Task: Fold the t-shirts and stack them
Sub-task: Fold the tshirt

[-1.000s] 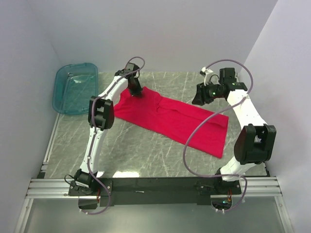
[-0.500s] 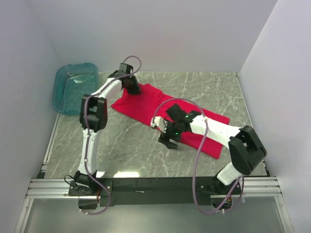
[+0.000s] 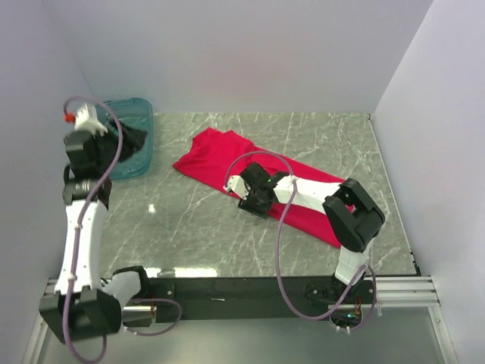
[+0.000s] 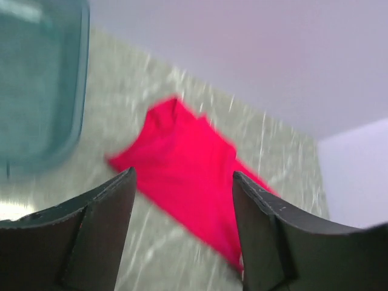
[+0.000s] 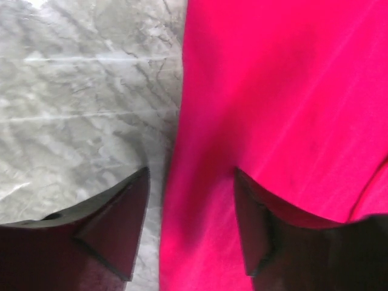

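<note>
The red t-shirt (image 3: 216, 155) lies flat and folded into a long strip, slanting from the far left to the near right of the marble table. My right gripper (image 3: 252, 196) hangs low over the strip's near edge, about halfway along. In the right wrist view its jaws (image 5: 191, 173) stand open astride the cloth's edge (image 5: 273, 91), holding nothing. My left gripper (image 3: 130, 141) is raised at the far left, above the tub and well away from the shirt. In the left wrist view it (image 4: 183, 176) is open and empty, with the shirt (image 4: 182, 157) far below.
A translucent teal tub (image 3: 141, 105) stands at the far left corner, seen also in the left wrist view (image 4: 36, 91). White walls close in the table on the left, back and right. Bare marble (image 3: 197, 227) lies in front of the shirt.
My left gripper let go of the shirt's far-left corner, opened and swung back left over the tub. My right arm came down from the far right to the shirt's near edge.
</note>
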Robot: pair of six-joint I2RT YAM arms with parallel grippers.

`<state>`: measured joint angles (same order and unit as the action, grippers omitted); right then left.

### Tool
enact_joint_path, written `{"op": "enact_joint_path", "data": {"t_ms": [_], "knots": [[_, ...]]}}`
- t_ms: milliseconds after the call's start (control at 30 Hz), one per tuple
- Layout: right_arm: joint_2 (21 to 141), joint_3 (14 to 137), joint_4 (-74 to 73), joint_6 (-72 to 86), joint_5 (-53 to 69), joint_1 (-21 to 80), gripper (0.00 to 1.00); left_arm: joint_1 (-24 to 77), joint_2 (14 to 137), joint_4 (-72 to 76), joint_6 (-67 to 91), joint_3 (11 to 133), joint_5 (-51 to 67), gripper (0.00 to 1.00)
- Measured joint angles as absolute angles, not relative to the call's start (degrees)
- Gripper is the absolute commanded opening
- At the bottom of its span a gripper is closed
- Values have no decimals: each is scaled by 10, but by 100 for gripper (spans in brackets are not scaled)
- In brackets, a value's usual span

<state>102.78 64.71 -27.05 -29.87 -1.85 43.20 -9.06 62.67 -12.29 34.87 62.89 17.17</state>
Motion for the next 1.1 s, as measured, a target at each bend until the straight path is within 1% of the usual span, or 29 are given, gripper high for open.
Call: {"op": "enact_joint_path", "data": {"t_ms": [33, 100, 133, 200, 233, 300, 333, 367, 467, 600, 667, 700, 767, 800, 867, 900, 933, 1033, 1100], "knots": [[1036, 649, -271, -296, -22, 433, 56, -101, 596, -129, 350, 592, 184, 70], [1045, 660, -272, -293, -26, 434, 51, -109, 565, -147, 352, 534, 208, 70], [1050, 664, -272, -292, -27, 435, 42, -111, 556, -162, 356, 509, 218, 70], [1056, 667, -271, -290, -30, 439, 32, -112, 544, -191, 362, 469, 234, 70], [1057, 668, -271, -289, -30, 442, 25, -112, 535, -208, 367, 451, 243, 70], [1059, 669, -272, -289, -30, 448, 17, -112, 511, -232, 373, 426, 252, 69], [1060, 670, -274, -288, -27, 451, 11, -112, 498, -240, 374, 418, 256, 69], [1061, 673, -280, -286, -19, 452, 8, -112, 481, -247, 378, 409, 260, 69], [1068, 688, -298, -281, 15, 458, 1, -112, 437, -255, 389, 385, 276, 68], [1098, 739, -332, -265, 91, 476, 0, -112, 414, -265, 411, 343, 296, 67], [1129, 791, -358, -256, 132, 495, 0, -113, 417, -270, 420, 324, 302, 67], [1150, 824, -368, -250, 152, 507, 14, -113, 420, -274, 428, 317, 304, 67], [1193, 892, -390, -237, 185, 528, 32, -113, 431, -277, 439, 314, 304, 67], [1220, 934, -396, -229, 205, 537, 46, -113, 440, -272, 444, 314, 304, 68], [1267, 1015, -416, -216, 234, 552, 58, -113, 459, -268, 448, 315, 301, 67], [1277, 1036, -421, -210, 240, 556, 63, -113, 473, -265, 448, 316, 294, 66], [1280, 1046, -423, -205, 245, 555, 75, -116, 490, -262, 448, 317, 290, 66], [1249, 1025, -423, -199, 265, 528, 91, -116, 554, -241, 447, 324, 281, 60], [1207, 986, -416, -187, 281, 476, 92, -116, 594, -223, 446, 327, 277, 56]]}}
